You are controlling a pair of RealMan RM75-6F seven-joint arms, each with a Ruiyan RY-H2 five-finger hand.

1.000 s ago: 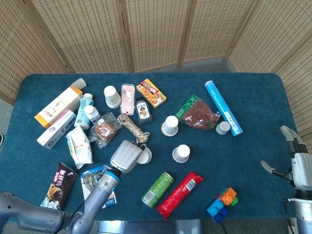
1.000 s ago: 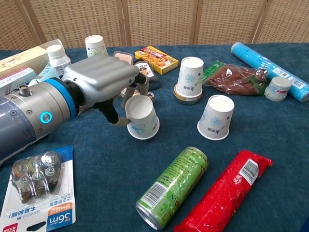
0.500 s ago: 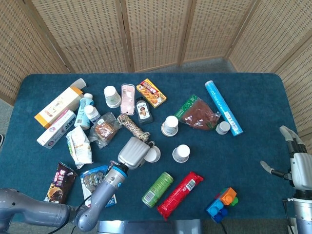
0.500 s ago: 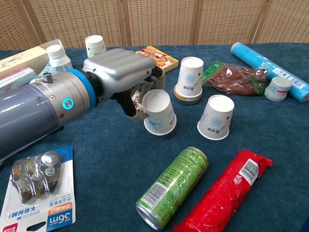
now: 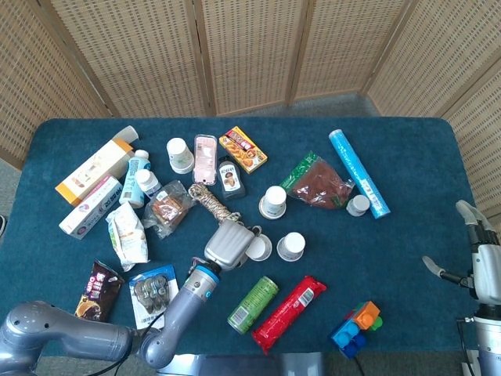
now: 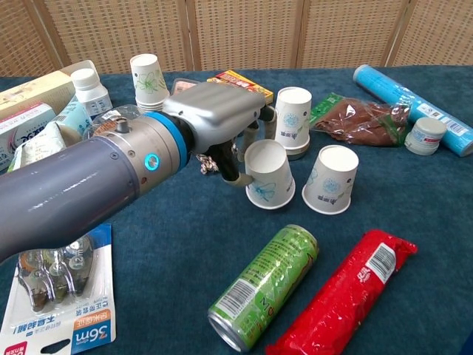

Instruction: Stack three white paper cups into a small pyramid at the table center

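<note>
My left hand grips a white paper cup, upside down and tilted, just left of a second upside-down cup. A third cup stands behind them on a round lid. In the head view the left hand and its cup sit beside the second cup, with the third cup further back. Another cup stack stands at the back left. At the table's far right edge my right hand holds nothing, its fingers apart.
A green can and a red packet lie in front of the cups. A brown bag, a blue tube and a small jar are to the right. Boxes, bottles and snack packs crowd the left; toy blocks sit front right.
My left hand has carried its cup to the right, from well left of the two other cups to right beside them. The right hand has barely moved.
</note>
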